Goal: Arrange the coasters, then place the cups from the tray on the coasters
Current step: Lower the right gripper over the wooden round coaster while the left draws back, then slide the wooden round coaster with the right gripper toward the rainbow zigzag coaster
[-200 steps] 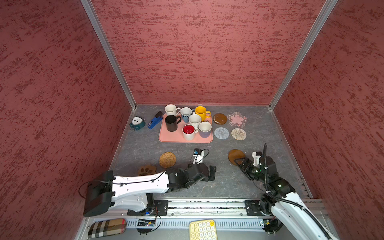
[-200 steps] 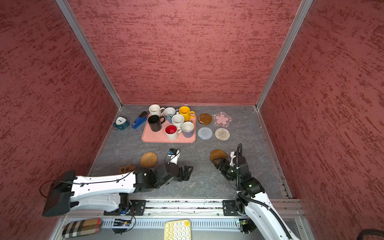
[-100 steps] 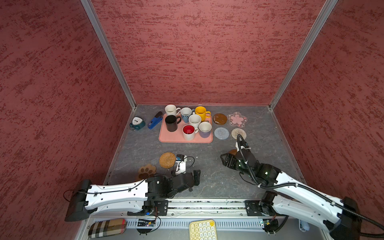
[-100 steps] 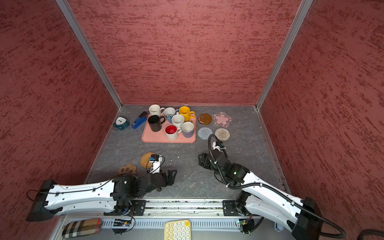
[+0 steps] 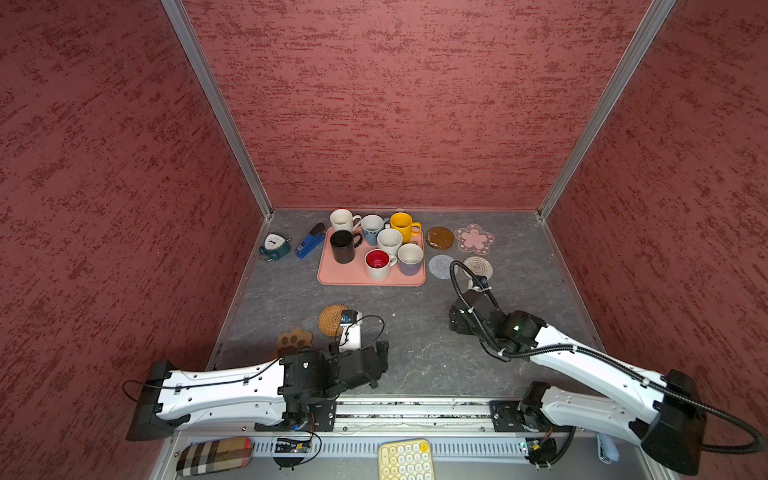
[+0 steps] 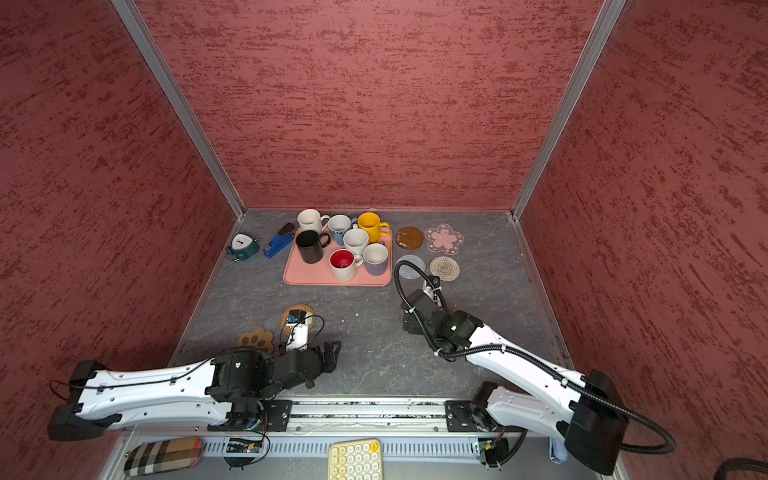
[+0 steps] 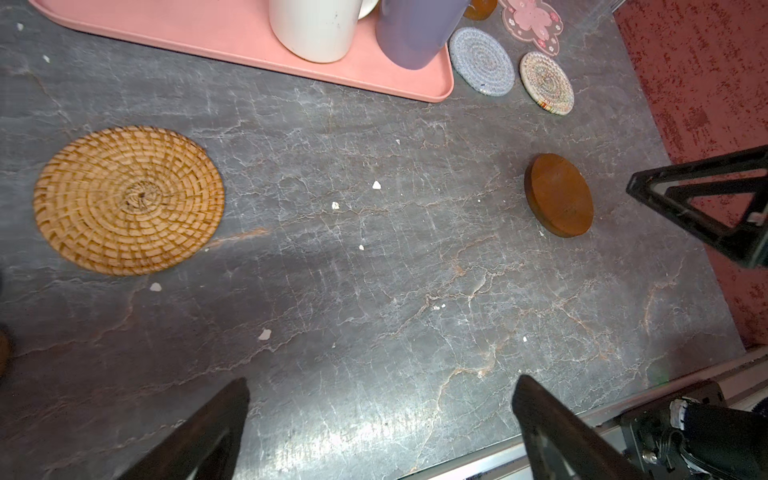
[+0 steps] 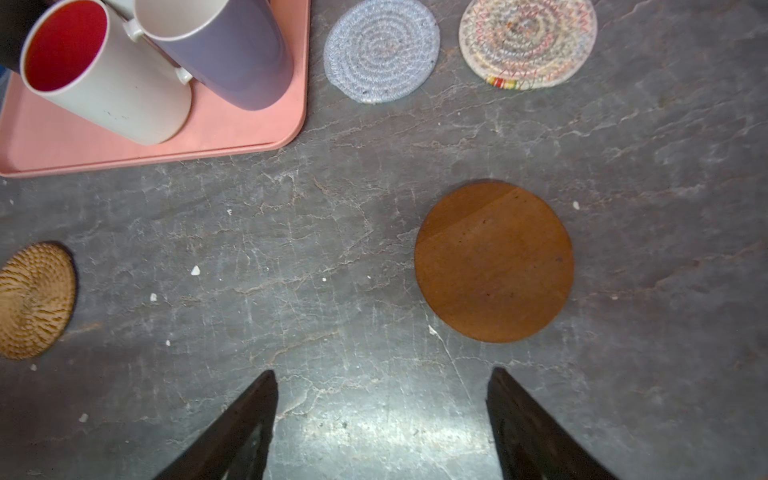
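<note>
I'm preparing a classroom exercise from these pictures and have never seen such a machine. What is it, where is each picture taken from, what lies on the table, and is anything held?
Two white robot arms stand at a grey table, each ending in a two-fingered claw. Two pictures look down from overhead; two come from wrist cameras, looking past the left claw and the right claw. A pink tray carries seven mugs. Coasters lie on the table itself, including a rattan coaster, a brown disc and a paw-print coaster. Both claws are open and hold nothing.
</note>
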